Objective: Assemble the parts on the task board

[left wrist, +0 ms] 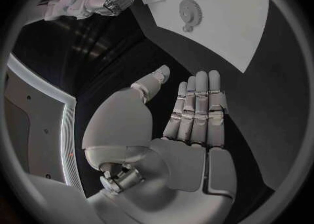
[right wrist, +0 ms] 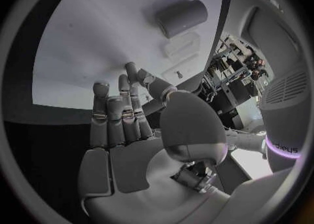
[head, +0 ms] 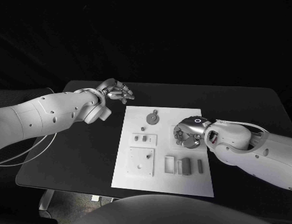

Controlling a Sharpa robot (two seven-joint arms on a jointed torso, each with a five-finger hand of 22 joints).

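1. White task board (head: 136, 179) lies mid-table on the black table (head: 253, 107); you have one robot hand on each side of its far half.
2. Left hand (head: 116, 91) hovers over bare black tabletop, just off the board's far-left corner, not touching the board. Left wrist view shows the left hand (left wrist: 190, 124) w/ fingers (left wrist: 201, 103) straight and pressed side by side, thumb apart, palm bare, holding nothing.
3. Right hand (head: 188, 132) sits over the board's right edge, fingers curled downward toward the board. In the right wrist view the right hand (right wrist: 131, 130) has fingers (right wrist: 121, 109) loosely bent and slightly apart, w/ nothing between them. You can't tell whether the tips touch the board.
4. Gear (head: 153, 117): a round toothed part, lying flat on the board between the two hands, nearer the right hand, apart from both. Left wrist view shows the gear (left wrist: 190, 10) on the board ahead of the left fingertips.
5. Small plate w/ pegs (head: 144, 138) lies on the board just beside the right hand, on its left-hand side.
6. Square block (head: 141, 162) and a row of upright bars (head: 184, 165) lie on the board's near half, closer to the robot's body than either hand; the bars are near the right forearm.
7. Cylinder part (right wrist: 183, 17) lies on the board beyond the right hand's fingertips in the right wrist view.
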